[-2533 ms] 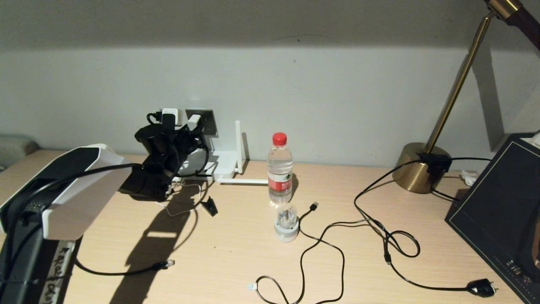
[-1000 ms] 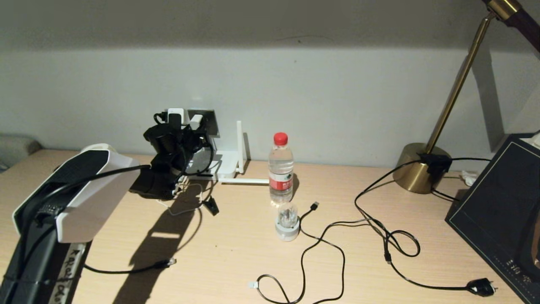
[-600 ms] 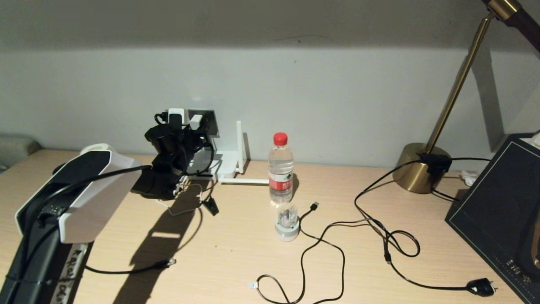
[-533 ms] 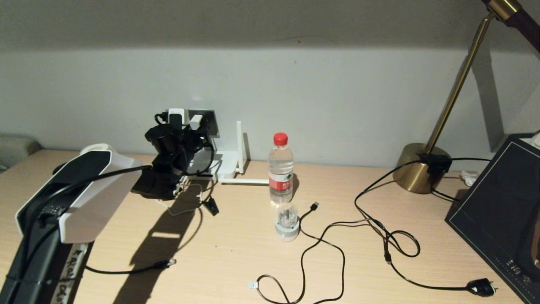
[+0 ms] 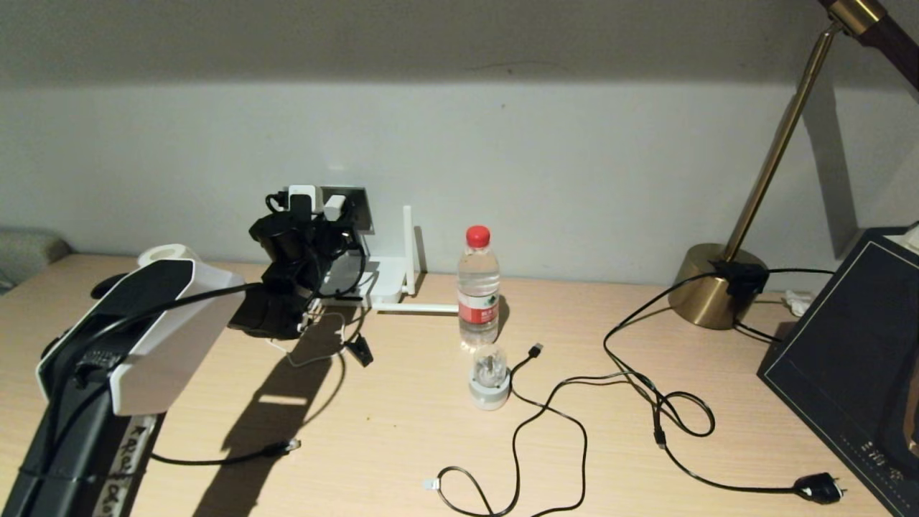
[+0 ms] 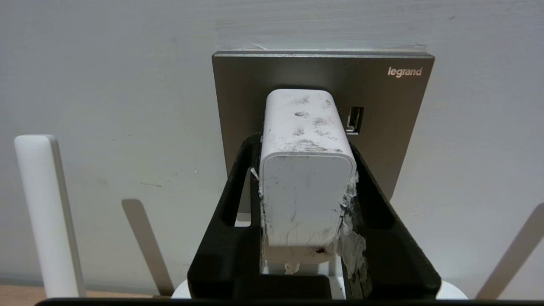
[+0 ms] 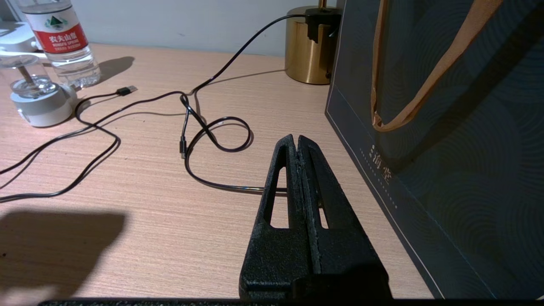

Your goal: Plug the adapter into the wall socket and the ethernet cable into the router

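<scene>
Scuffed white adapter [image 6: 307,187] on brushed grey wall socket [image 6: 382,97], black left pincer [image 6: 307,148], red-capped bottle [image 5: 477,287].

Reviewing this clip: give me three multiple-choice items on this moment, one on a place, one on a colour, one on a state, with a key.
1. Where is the adapter?
A. Lying by the water bottle
B. At the wall socket, between the left gripper's fingers
C. On the router

2. What colour is the water bottle's cap?
A. Blue
B. White
C. Red

3. How is the right gripper?
A. Shut, holding nothing
B. Wide open
C. Shut on a cable

Key: 1 B, the left wrist view shows the block against the grey plate; 2 C, plain in the head view; 3 A, its fingers meet above bare table.
</scene>
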`<state>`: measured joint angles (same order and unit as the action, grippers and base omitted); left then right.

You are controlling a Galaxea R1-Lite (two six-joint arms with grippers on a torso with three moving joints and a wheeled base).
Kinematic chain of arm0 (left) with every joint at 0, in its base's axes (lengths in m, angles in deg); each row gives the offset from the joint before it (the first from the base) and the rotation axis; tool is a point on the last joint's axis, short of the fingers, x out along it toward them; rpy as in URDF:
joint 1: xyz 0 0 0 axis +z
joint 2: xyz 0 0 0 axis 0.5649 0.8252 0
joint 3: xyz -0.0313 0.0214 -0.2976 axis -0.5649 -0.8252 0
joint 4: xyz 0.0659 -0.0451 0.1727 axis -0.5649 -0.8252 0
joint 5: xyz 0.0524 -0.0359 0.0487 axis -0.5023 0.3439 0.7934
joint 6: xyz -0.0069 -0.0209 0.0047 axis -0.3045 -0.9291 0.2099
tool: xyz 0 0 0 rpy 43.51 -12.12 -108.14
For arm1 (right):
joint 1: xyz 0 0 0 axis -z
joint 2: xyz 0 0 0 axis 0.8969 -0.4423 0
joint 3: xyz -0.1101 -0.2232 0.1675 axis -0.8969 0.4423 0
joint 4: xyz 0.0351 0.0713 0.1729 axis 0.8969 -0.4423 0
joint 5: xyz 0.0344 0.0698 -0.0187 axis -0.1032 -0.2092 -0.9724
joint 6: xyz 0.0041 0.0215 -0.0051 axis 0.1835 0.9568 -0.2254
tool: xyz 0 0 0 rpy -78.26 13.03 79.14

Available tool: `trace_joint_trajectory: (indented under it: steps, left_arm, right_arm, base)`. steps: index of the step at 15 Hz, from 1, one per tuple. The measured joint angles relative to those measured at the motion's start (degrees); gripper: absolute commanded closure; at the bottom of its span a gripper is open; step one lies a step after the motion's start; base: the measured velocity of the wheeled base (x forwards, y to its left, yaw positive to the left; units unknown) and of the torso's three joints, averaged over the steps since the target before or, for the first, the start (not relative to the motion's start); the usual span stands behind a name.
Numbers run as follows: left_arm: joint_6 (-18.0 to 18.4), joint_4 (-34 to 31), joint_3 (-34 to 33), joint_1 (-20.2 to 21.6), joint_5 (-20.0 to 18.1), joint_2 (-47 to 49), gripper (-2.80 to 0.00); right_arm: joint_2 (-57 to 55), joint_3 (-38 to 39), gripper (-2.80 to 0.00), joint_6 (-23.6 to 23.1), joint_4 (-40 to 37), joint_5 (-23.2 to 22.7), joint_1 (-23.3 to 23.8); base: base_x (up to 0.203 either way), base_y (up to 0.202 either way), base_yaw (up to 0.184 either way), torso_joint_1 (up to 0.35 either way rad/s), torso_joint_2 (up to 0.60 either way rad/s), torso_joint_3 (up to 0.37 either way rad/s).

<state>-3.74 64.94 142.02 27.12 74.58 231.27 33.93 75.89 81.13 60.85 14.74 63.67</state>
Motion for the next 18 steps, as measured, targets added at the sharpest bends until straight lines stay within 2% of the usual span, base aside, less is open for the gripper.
trace_joint_trajectory:
  steps: [18]
  left_arm:
    - [0.01, 0.01, 4.11, -0.01, -0.05, 2.49, 0.00]
  right_arm:
    - [0.00, 0.00, 0.00, 0.00, 0.00, 0.00, 0.00]
  base:
    - [0.000, 0.000, 0.000, 0.000, 0.00, 0.000]
